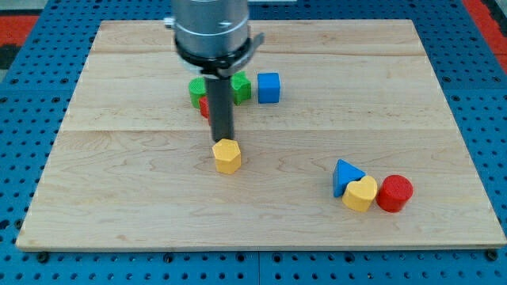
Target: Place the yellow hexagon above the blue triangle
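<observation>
The yellow hexagon (227, 156) lies near the middle of the wooden board (119, 158). My tip (221, 141) stands right at the hexagon's top-left edge, touching or nearly touching it. The blue triangle (346, 174) lies at the view's lower right, well to the right of the hexagon and slightly lower. A yellow heart-shaped block (360, 193) rests against the triangle's lower right side.
A red cylinder (394, 194) sits just right of the yellow heart. Behind the rod lie a green block (197, 89), another green block (241, 87), a partly hidden red block (204, 106) and a blue cube (268, 87). Blue pegboard surrounds the board.
</observation>
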Action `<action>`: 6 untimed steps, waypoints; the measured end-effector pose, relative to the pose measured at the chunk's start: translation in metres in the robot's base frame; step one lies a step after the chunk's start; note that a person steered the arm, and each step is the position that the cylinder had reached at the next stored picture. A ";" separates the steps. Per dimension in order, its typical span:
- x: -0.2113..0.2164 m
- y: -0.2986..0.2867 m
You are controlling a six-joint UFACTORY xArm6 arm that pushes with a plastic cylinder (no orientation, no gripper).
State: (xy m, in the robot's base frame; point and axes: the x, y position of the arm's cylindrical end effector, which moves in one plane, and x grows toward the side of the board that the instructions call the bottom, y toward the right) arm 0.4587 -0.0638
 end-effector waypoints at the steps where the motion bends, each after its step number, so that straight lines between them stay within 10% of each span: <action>1: 0.036 -0.017; 6: 0.045 0.151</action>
